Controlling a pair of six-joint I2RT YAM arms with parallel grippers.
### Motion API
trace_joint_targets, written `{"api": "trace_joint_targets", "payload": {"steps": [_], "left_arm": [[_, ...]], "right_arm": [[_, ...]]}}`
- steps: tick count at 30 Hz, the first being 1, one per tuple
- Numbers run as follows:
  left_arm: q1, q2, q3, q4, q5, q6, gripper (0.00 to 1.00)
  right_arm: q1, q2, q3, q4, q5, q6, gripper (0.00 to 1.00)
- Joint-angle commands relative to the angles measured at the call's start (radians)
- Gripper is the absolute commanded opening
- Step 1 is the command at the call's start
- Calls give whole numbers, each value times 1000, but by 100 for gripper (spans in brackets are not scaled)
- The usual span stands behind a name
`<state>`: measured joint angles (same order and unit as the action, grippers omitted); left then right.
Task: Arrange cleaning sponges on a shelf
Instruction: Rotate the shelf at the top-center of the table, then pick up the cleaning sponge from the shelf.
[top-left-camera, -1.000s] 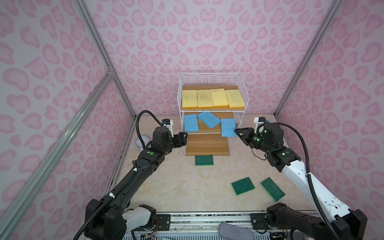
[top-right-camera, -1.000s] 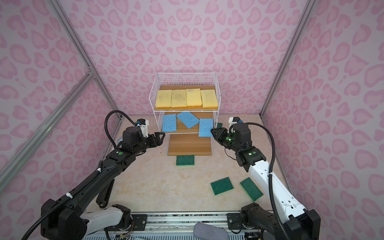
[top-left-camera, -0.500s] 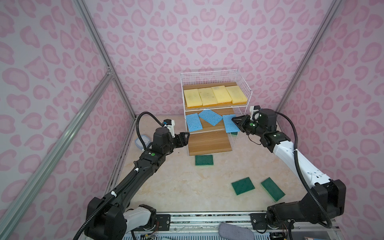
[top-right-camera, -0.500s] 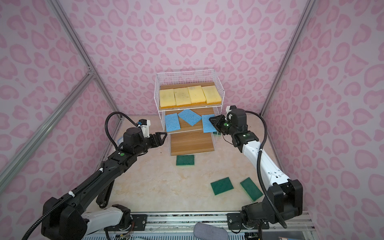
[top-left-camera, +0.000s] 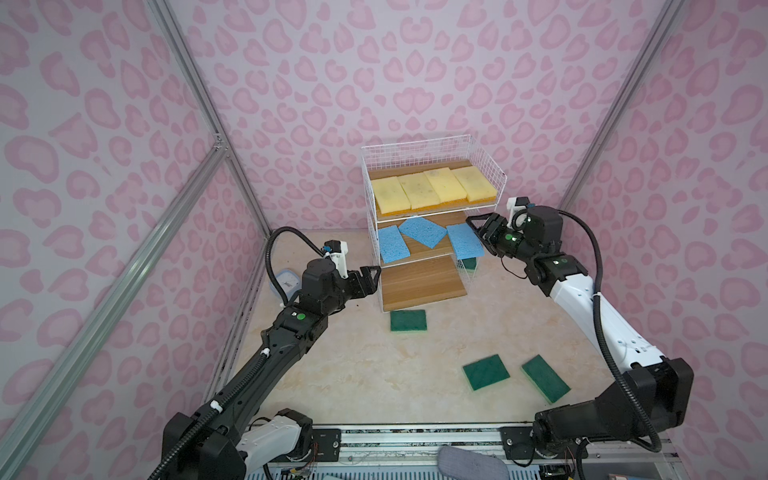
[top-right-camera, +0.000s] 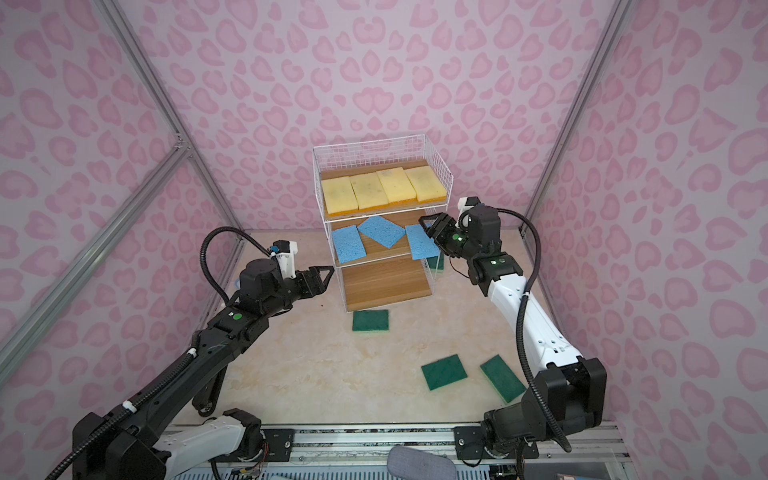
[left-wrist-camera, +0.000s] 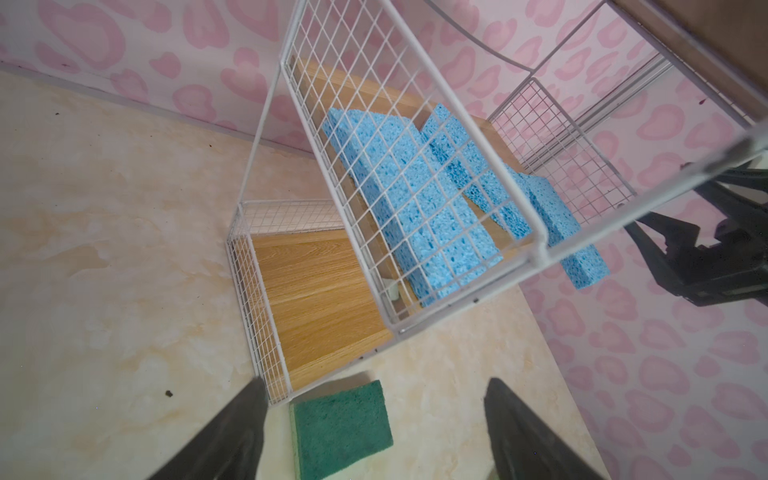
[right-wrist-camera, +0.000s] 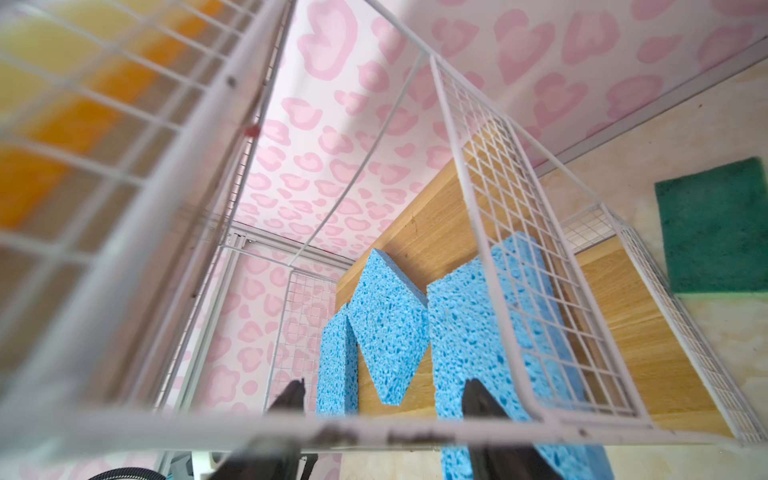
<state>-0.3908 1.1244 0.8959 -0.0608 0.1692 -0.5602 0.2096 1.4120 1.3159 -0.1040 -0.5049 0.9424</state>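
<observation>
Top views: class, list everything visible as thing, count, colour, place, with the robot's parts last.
shelf: one, white wire with wooden boards, at the back.
yellow sponges: four, pale yellow, top board.
blue sponges: three, light blue, middle board, one overhanging.
green sponges: four, dark green, on the floor; one before the shelf, one beside it, two nearer the camera.
clock: one, light blue, floor behind the left arm.
left end effector: one, black, open, beside the bottom tier.
right end effector: one, black, open, beside the middle board.
</observation>
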Motion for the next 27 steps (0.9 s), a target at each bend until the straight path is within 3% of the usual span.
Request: {"api": "trace_joint_targets", "payload": {"steps": [1,7,13,19,27], "left_arm": [[0,-26,-6,-48,-18,-7,84],[0,-65,-3,-111,-12,-10,85],[-1,-94,7,-155,1,-11,85],[0,-118,-2,-189,0,-11,86],[0,-153,-37,-205,-15,-15,86]], "right_arm": [[9,-54,-43,13,11,12,63],[15,-212,-174,-22,47,52,65],[15,-287,-311,10,62,125,75],[24,-224,-370,181,27,223,70],[36,-119,-315,240,41,244,68]]}}
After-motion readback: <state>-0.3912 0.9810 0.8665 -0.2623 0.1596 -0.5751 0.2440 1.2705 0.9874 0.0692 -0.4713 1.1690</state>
